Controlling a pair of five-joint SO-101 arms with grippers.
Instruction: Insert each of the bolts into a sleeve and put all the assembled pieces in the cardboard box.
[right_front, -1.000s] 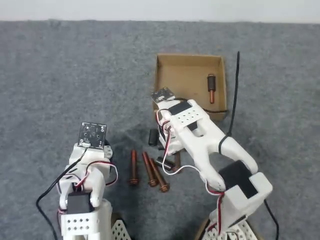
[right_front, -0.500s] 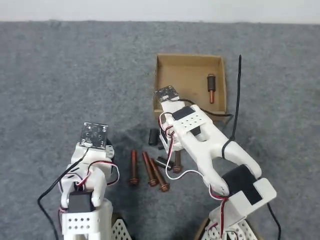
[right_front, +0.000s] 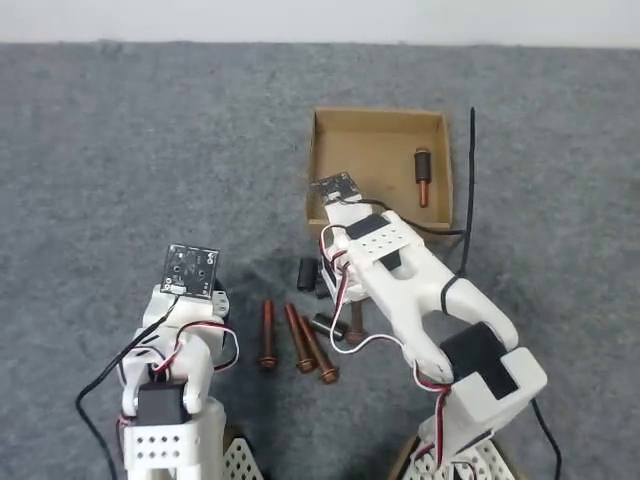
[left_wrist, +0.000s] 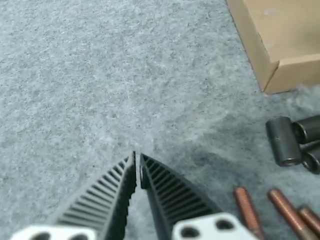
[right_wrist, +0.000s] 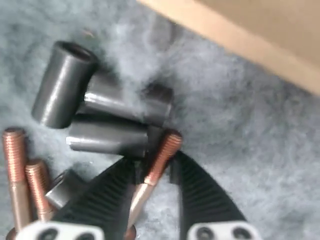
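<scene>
**High view.** The cardboard box (right_front: 372, 150) sat open at about 1 o'clock from the table's centre. One assembled piece (right_front: 423, 177) lay inside, near its 3 o'clock wall. I judged that one pairing done and several left.

The loose bolts (right_front: 298, 340) lay fanned on the carpet (right_front: 150, 130) at 6 o'clock of the box. The sleeves (right_front: 306, 273) were bunched just at 12 to 1 o'clock of them. The right arm (right_front: 420, 290) lay stretched over that bunch. The left arm (right_front: 180, 350) was at 8 o'clock, well apart from the parts, probably parked to leave the other room.

**Left wrist view.** The left gripper (left_wrist: 137, 161) had its jaws pressed together on nothing. It hung over bare carpet, with the sleeves and the copper bolt ends near and a box corner beyond them.

**Right wrist view.** The right gripper (right_wrist: 152, 170) was closing on the shank of a bolt (right_wrist: 159, 159), whose threaded end stuck out past the jaws. I took that spot as deliberate, since it keeps the thread free to enter a bore. The tip was at the nearest sleeve (right_wrist: 107, 137), touching or just beside it. I could not tell whether it lined up with the bore, and that sleeve lay crosswise, so a push might only roll it.
</scene>
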